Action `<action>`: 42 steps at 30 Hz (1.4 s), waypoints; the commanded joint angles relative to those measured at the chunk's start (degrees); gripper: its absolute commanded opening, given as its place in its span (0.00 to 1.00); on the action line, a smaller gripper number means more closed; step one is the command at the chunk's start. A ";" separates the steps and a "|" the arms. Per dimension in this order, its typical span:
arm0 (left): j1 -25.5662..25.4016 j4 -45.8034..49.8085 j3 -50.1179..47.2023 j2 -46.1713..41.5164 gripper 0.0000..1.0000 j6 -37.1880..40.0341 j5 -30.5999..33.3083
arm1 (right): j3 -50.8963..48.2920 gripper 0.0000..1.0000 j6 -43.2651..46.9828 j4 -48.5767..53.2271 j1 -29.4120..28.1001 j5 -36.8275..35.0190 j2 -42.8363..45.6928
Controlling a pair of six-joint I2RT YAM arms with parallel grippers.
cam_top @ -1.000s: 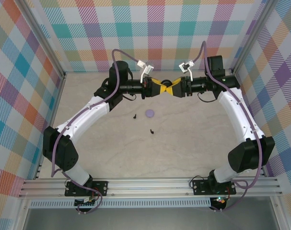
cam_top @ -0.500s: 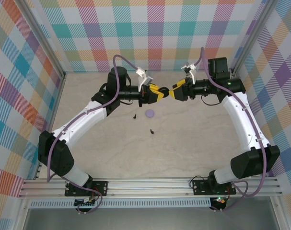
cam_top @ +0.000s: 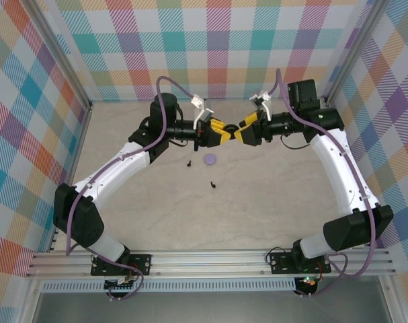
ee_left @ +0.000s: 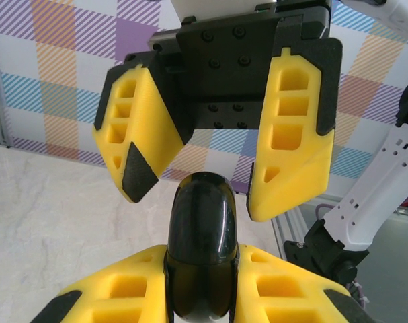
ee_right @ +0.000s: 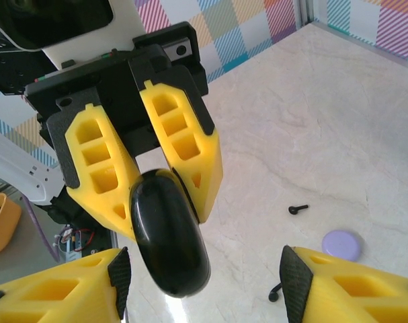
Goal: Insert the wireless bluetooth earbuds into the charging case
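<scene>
My left gripper (cam_top: 222, 132) is shut on a glossy black charging case (ee_left: 202, 202), which sticks out past its yellow fingers (ee_left: 103, 296). In the right wrist view the case (ee_right: 169, 235) hangs above the table. My right gripper (cam_top: 240, 132) faces it, open. Its fingers (ee_left: 291, 141) stand either side of the case's tip, apart from it. Two black earbuds (cam_top: 189, 163) (cam_top: 212, 183) lie on the table below, also seen as an earbud (ee_right: 298, 209) and a nearer earbud (ee_right: 276, 293).
A round lilac case (cam_top: 210, 159) lies flat on the marble table (cam_top: 257, 202) beside the two earbuds and under the grippers, and shows as the lilac case (ee_right: 342, 243). Plaid walls and metal posts enclose the table on three sides.
The two grippers drew slightly apart, then came a little closer again. The right gripper has opened wider and now straddles the tip of the black case. The left gripper stays shut on the case.
</scene>
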State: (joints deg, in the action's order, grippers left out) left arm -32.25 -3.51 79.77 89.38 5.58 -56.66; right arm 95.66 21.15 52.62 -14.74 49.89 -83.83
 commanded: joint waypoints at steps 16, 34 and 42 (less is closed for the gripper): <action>-0.80 -2.47 1.28 -0.09 0.03 -0.40 -4.73 | 2.26 0.62 0.34 -0.23 -0.97 -6.97 -1.05; -0.91 0.96 1.18 -0.61 0.03 3.30 -5.56 | 2.08 0.62 -5.75 -5.43 -0.90 -16.86 -0.38; -0.89 0.47 -0.19 -0.04 0.02 3.30 -4.14 | 1.58 0.64 -7.20 -6.28 -0.90 -16.89 1.53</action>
State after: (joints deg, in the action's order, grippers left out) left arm -32.34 -0.34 79.77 89.86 7.16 -57.49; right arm 96.88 15.27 48.90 -15.86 35.55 -83.83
